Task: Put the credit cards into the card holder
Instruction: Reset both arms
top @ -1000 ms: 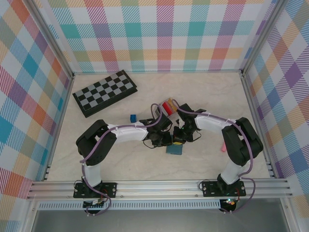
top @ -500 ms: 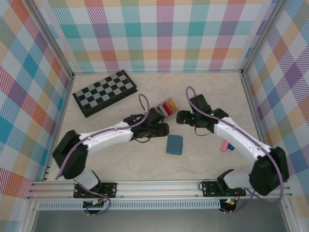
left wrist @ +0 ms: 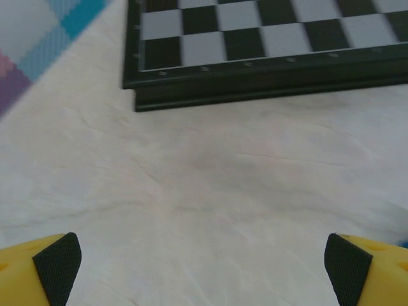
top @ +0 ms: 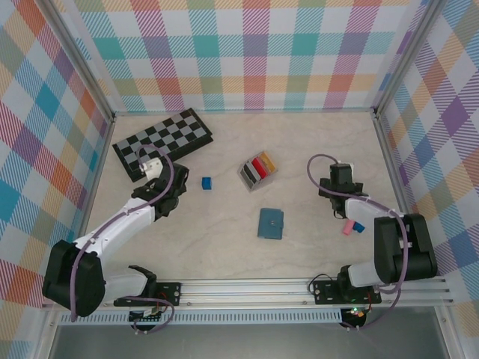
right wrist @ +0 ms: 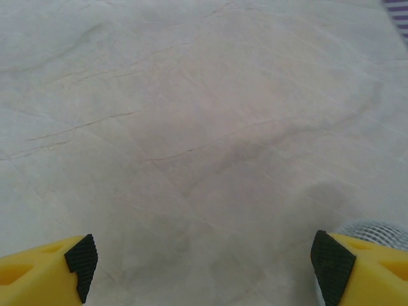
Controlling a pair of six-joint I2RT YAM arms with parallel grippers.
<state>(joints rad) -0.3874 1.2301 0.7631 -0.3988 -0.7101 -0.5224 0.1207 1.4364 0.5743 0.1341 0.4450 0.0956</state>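
Note:
The light-grey card holder (top: 248,176) stands mid-table with black, red and yellow credit cards (top: 260,166) upright in it. A pink card (top: 347,227) lies flat on the table at the right, beside the right arm. My left gripper (top: 153,164) (left wrist: 204,268) is open at the near edge of the chessboard, well left of the holder, with bare table between its fingers. Right of the holder, my right gripper (top: 341,172) (right wrist: 207,258) is also open over bare table, with the pink card in front of it.
A folded chessboard (top: 162,142) (left wrist: 268,57) lies at the back left. A small blue cube (top: 206,182) sits left of the holder and a flat blue-grey wallet (top: 270,223) lies in front of it. A small blue object (top: 358,226) rests next to the pink card.
Both arms have pulled away from the card holder, the left one toward the chessboard and the right one toward the right side. Both grippers have opened.

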